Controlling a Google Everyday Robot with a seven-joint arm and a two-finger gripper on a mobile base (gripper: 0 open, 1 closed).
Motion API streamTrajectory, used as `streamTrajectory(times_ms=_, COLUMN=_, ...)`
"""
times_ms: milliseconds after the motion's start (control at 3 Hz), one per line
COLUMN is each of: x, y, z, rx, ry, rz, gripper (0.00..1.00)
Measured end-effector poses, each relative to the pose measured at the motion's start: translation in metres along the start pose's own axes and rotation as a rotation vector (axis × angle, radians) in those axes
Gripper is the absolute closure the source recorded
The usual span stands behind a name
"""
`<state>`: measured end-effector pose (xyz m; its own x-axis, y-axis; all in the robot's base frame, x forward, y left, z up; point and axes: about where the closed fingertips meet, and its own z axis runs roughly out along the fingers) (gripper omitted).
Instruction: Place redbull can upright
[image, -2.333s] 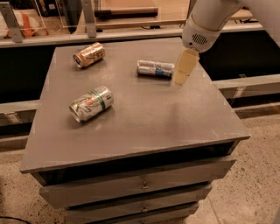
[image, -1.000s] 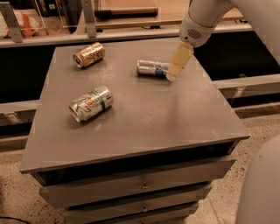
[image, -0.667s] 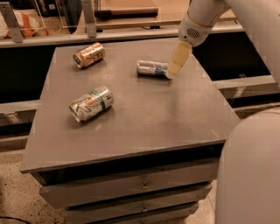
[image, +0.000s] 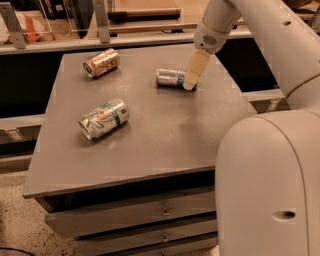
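Observation:
The redbull can (image: 170, 78) is slim, silver and blue, and lies on its side on the grey table (image: 150, 135), towards the back right. My gripper (image: 190, 85) hangs from the white arm, its cream-coloured fingers pointing down at the right end of the can, covering that end. I see the fingers as one cream shape.
An orange-copper can (image: 101, 62) lies on its side at the back left. A fatter silver-white can with a green band (image: 104, 118) lies on its side at the middle left. The robot's white body (image: 272, 185) fills the lower right. Drawers sit below the table top.
The gripper has moved left and down, from beside the can's right end to over it. The robot's white body has come into the lower right. The cans have not moved.

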<state>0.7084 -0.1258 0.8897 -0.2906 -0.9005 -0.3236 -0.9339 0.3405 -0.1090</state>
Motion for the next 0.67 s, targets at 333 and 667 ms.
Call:
streamTrajectory(times_ms=333, x=-0.001, y=-0.005, z=0.011, rx=0.010, ry=0.058, rz=-0.006, gripper=0.00)
streamTrajectory(times_ms=667, x=0.001, y=-0.009, z=0.024, rx=0.025, ry=0.127, rz=-0.003, gripper=0.00)
